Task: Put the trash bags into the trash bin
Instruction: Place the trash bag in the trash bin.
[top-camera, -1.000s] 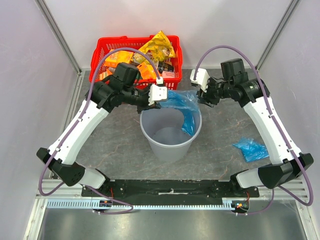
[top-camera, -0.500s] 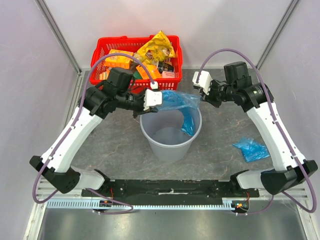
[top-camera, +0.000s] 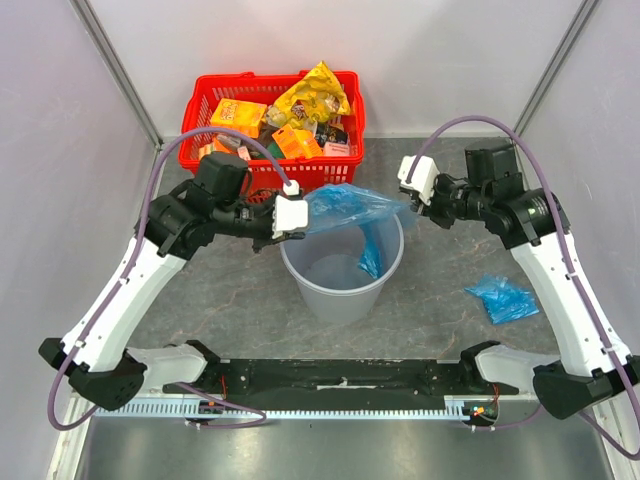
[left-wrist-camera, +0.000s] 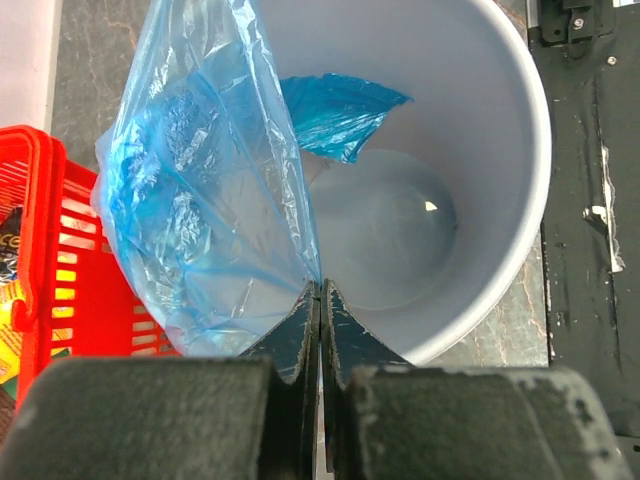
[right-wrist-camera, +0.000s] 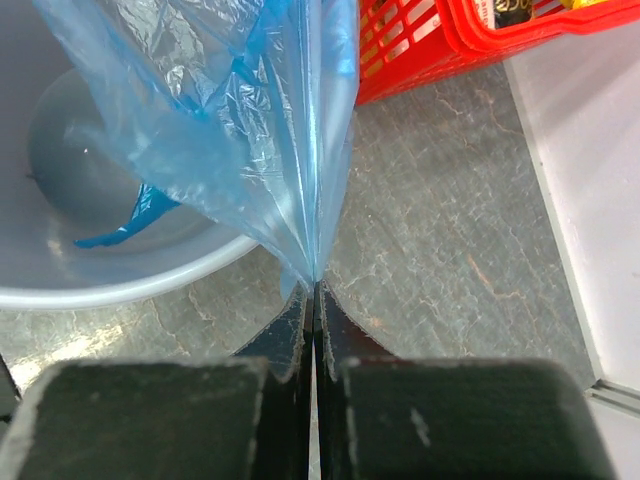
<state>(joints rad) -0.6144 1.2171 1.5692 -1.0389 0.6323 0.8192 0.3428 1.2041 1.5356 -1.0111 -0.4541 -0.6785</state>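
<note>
A blue trash bag (top-camera: 355, 207) is stretched across the far rim of the grey trash bin (top-camera: 330, 295), one end hanging inside. My left gripper (top-camera: 305, 212) is shut on its left edge over the bin's left rim; in the left wrist view the film (left-wrist-camera: 210, 190) runs from the closed fingertips over the bin (left-wrist-camera: 500, 200). My right gripper (top-camera: 408, 205) is shut on its right edge just outside the right rim; the right wrist view shows the bag (right-wrist-camera: 250, 130) pinched above the bin's rim (right-wrist-camera: 110, 285). A second bundled blue trash bag (top-camera: 503, 299) lies on the table at right.
A red mesh basket (top-camera: 350, 152) full of snack packets, with a yellow packet (top-camera: 315, 92) on top, stands just behind the bin. Grey walls and metal rails close in the left, right and far sides. A black base bar (top-camera: 340, 378) runs along the near edge.
Both grippers have pulled apart, the left one leftward and the right one rightward, stretching the blue bag wider across the bin's far rim.
</note>
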